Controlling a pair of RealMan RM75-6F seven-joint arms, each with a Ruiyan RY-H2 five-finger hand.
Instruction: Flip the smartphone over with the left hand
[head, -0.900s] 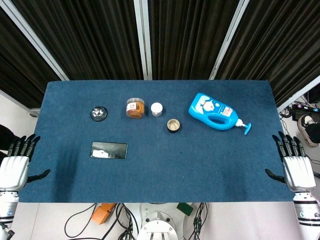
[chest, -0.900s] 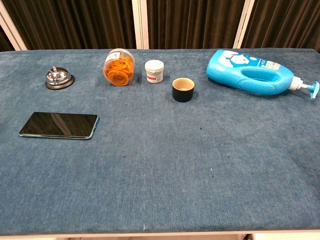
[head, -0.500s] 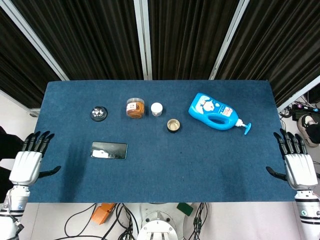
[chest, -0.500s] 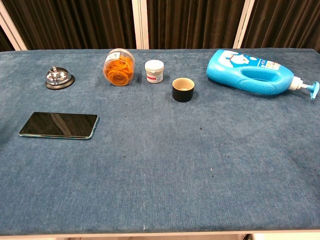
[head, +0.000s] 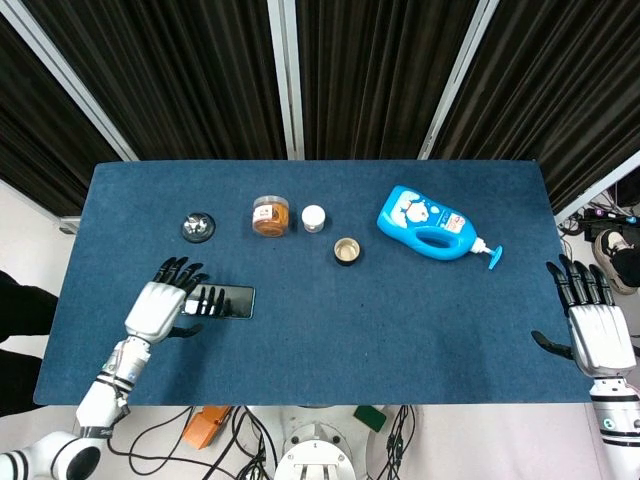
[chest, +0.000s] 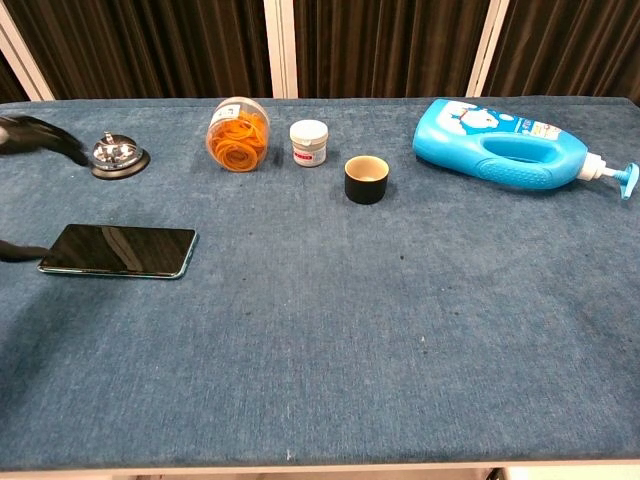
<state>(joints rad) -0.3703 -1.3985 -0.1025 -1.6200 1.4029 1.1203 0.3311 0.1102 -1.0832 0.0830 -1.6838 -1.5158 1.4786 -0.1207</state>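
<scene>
The smartphone (head: 228, 301) (chest: 118, 249) lies flat on the blue table, screen up, dark and glossy, at the left. My left hand (head: 163, 303) hovers over the phone's left end with fingers spread and holds nothing; in the chest view only its blurred dark fingertips (chest: 30, 133) show at the left edge. My right hand (head: 592, 320) is open, fingers apart, off the table's right edge, far from the phone.
A metal call bell (head: 198, 226) sits behind the phone. Further right stand a jar of orange rubber bands (head: 271, 215), a small white jar (head: 314, 218) and a black cup (head: 347, 250). A blue pump bottle (head: 433, 226) lies on its side at the right.
My left hand has swung in from beyond the table's left edge to above the phone's left end. The right hand and the phone have stayed put.
</scene>
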